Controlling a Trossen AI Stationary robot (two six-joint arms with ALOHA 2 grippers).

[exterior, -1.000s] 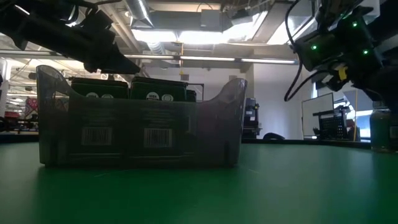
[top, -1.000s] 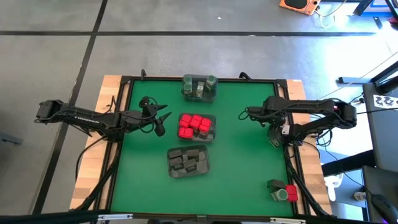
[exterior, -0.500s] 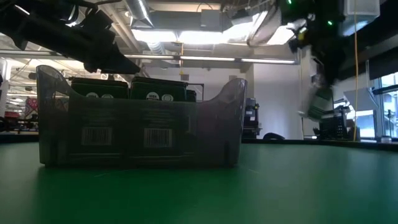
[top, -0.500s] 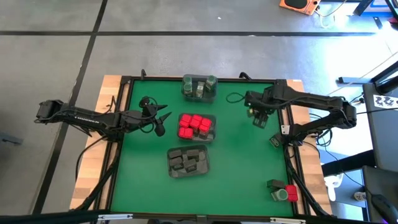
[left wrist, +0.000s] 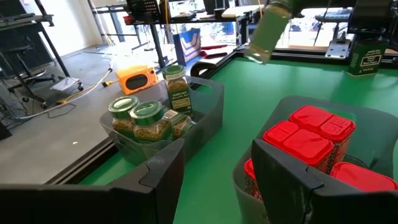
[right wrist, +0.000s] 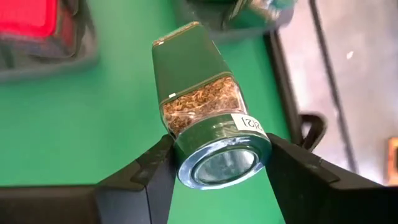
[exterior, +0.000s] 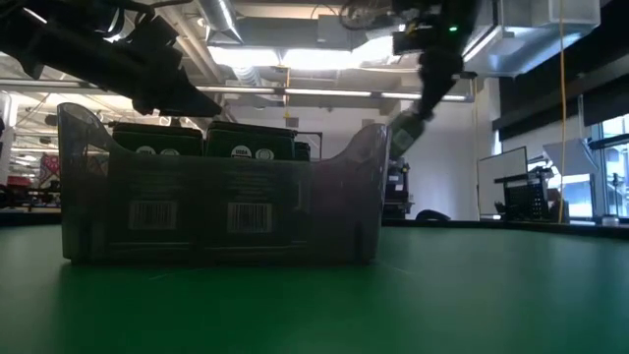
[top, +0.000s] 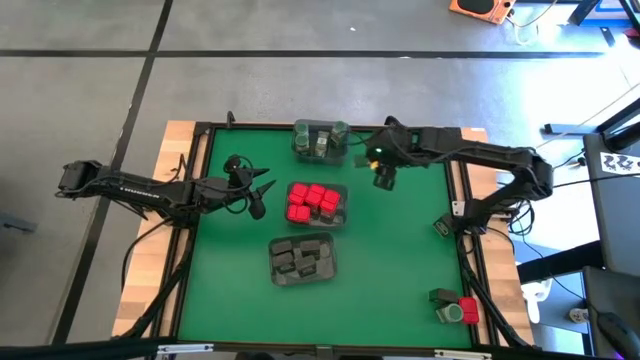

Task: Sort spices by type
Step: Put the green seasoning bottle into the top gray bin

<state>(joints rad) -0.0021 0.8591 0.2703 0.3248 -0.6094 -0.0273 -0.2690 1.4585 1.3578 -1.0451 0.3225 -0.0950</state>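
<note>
Clamped on 1 green-lidded jar, the right gripper hangs near the table's far edge (beside the jar tray), while the left gripper waits with jaws released.

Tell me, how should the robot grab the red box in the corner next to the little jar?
From straight above, probably, jaws closing on the red box's near and far faces. A small jar crowds one side and the table frame the other. The right gripper is busy holding a green-lidded jar near the far tray; the left gripper waits mid-table.
</note>
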